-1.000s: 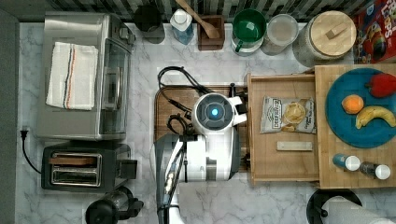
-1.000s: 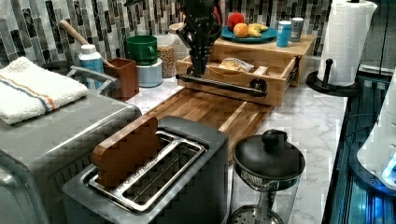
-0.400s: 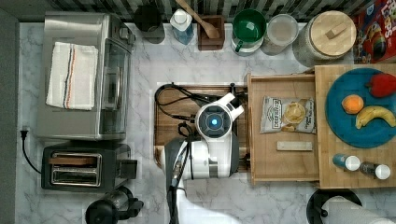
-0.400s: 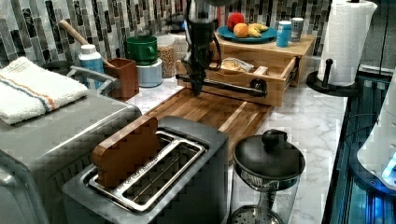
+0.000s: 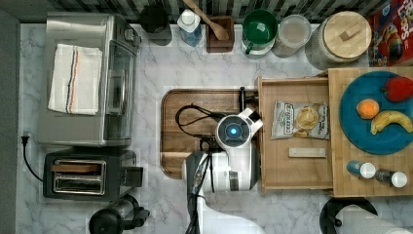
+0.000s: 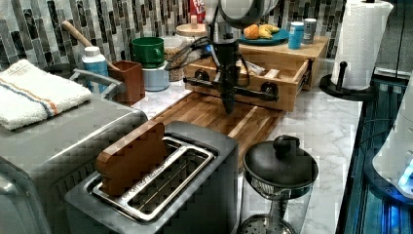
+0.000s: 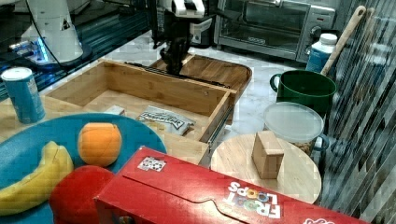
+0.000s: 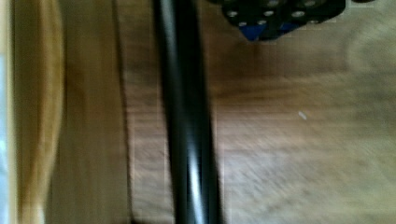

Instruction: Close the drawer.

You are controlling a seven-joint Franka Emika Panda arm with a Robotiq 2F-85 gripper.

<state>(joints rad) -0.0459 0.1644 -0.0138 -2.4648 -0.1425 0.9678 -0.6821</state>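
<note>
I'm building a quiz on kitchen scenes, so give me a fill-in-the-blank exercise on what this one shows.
1. The drawer stands ____, its contents exposed.
2. Inside it lie a snack bag and a small ____ block.
3. The gripper hangs in front of the drawer's black ____, above the dark tray.
4. The fruit sits on a ____ plate.

Missing words: open; white; handle; blue

The light-wood drawer point(image 5: 293, 168) stands pulled open, its black bar handle point(image 6: 229, 89) facing outward.

Drawer point(image 5: 296, 168) open — snack bag point(image 5: 300, 120) inside.
</note>
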